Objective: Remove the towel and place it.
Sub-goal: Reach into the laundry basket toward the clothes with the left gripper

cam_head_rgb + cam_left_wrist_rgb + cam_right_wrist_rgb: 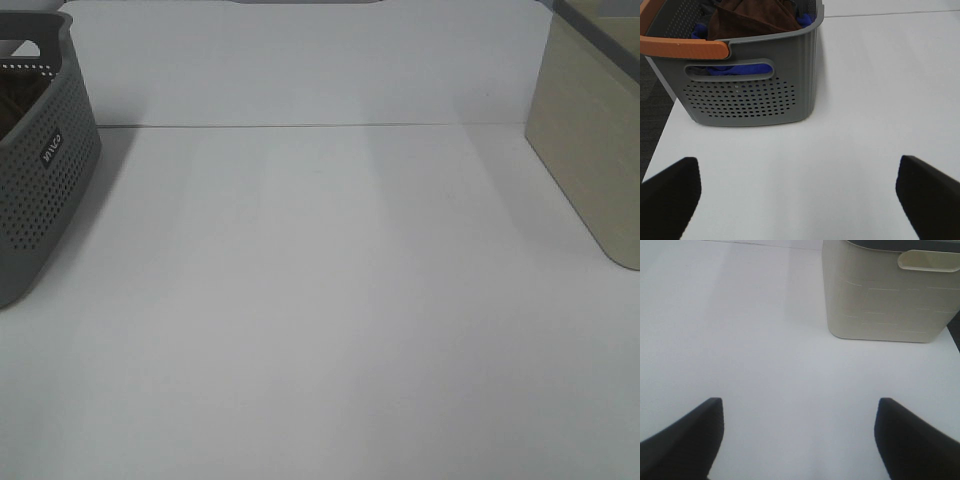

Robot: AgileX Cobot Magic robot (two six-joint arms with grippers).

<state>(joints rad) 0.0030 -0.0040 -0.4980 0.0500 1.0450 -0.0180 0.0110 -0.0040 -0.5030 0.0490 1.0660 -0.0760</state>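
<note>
The dark reddish-brown towel (752, 19) lies bunched inside the grey perforated basket (752, 95), on top of blue cloth (722, 70). The basket has an orange handle (682, 48) and stands at the table's far left in the exterior high view (40, 190), where only a sliver of brown shows inside. My left gripper (800, 200) is open and empty above the white table, a short way in front of the basket. My right gripper (800, 440) is open and empty above the table, facing the beige bin. Neither gripper shows in the exterior high view.
A beige bin (885, 295) with a handle slot stands at the table's right edge, also in the exterior high view (590, 150). The white table (330, 300) meets a white back wall. Dark floor (652, 95) lies beyond the table's left edge.
</note>
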